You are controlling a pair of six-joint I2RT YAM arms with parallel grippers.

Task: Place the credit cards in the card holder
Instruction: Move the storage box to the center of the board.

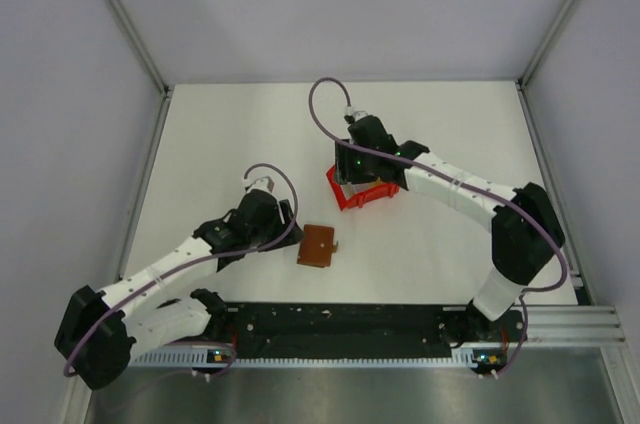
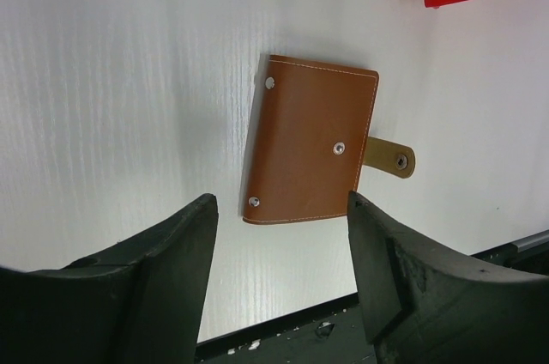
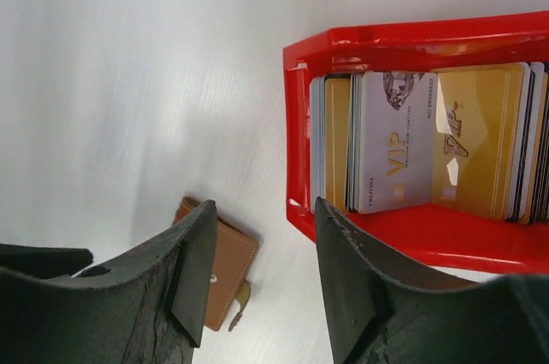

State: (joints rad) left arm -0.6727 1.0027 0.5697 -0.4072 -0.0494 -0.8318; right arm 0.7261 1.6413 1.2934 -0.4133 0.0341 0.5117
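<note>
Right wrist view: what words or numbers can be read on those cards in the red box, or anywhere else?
"VIP": gold letters on the silver-white plastic card in the red plastic open box.
Small print along that card: too small to read.
Gold plastic card: large "VIP" lettering, readable despite some glare.
Brown leather card holder: no text.

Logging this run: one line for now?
left gripper open near card holder | right gripper open at red box | credit cards inside

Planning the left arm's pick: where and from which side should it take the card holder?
Probably from straight above, left tool pinching the card holder across its two plain edges, clear of the snap tab. It lies flat and closed on the table, so only thin edges are exposed.
</note>
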